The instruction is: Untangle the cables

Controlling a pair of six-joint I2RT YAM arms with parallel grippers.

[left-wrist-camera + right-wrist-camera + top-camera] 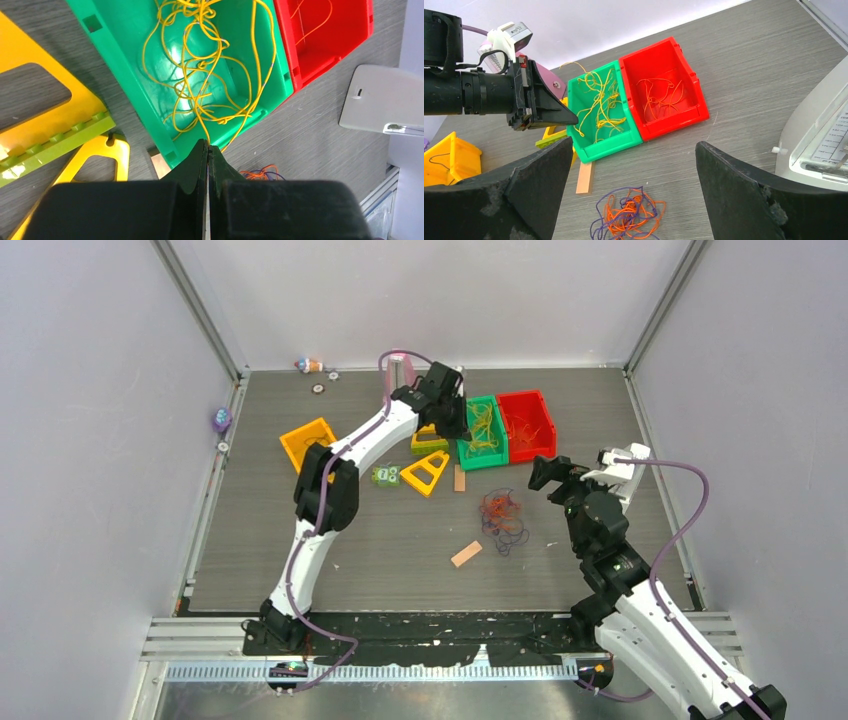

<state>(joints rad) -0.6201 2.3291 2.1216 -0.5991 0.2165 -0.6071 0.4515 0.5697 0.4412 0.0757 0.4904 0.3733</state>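
The left gripper [206,147] is reaching over the near end of the green bin [115,45]. Its two fingers are pressed tight together. One yellow string runs right up to the tips, but it is hard to tell if the string is pinched between them or just passes close by.

The yellow cables [210,75] lie in a loose, loopy heap inside the green bin. One loop hangs over the bin's far edge. The red bin [676,122] sits touching the green bin, side by side. A few thin orange cables [661,97] lie on its floor.

The tangle of orange and purple cables [629,217] is still one messy knot. It lies on the gray table [400,550], in front of the two bins and apart from them.

The right gripper [634,145] hangs above the table near the tangle, on its right side. Its fingers are spread wide, and nothing is between them.

A small wooden block [585,177] lies flat just in front of the green bin. A yellow triangle frame [427,472] and a lime green block [430,440] lie to the left of the green bin. A yellow bin [307,443] stands farther left, partly behind the left arm. Another little wooden block [466,554] lies nearer the arms, close to the tangle.
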